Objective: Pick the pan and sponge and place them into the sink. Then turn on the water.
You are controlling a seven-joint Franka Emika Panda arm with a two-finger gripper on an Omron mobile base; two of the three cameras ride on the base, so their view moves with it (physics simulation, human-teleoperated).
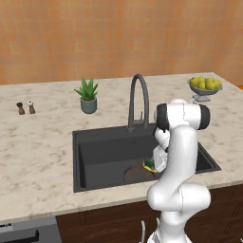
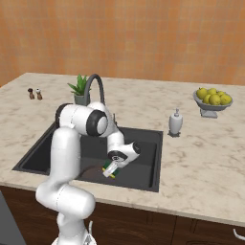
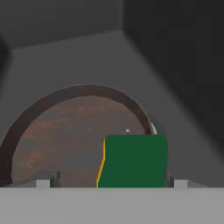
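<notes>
1. Hand view: the gripper [image 3: 111,181] stands spread wide, the sponge [image 3: 133,159] loose between its tips, over the pan [image 3: 65,135]; lift straight up.
2. Left base view: both lie in the sink [image 1: 95,137]; avoid the faucet [image 1: 138,100].
3. Right base view: the faucet stands behind the sink.

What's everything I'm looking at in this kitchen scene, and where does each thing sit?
Dark grey rectangular sink: one, set into the marble counter.
Dark brown round frying pan: one, on the sink floor.
Yellow sponge with green scouring top: one, over the pan's edge, between the claw's tips.
Dark grey arched faucet: one, behind the sink; no water running.
Green potted plant: one, left of the faucet.
Small shakers: two, brown and white-topped, far left.
White soap dispenser: one, right of the sink.
Grey bowl of yellow fruit: one, far right.
White arm's claw: one, down in the sink, jaws apart.
</notes>
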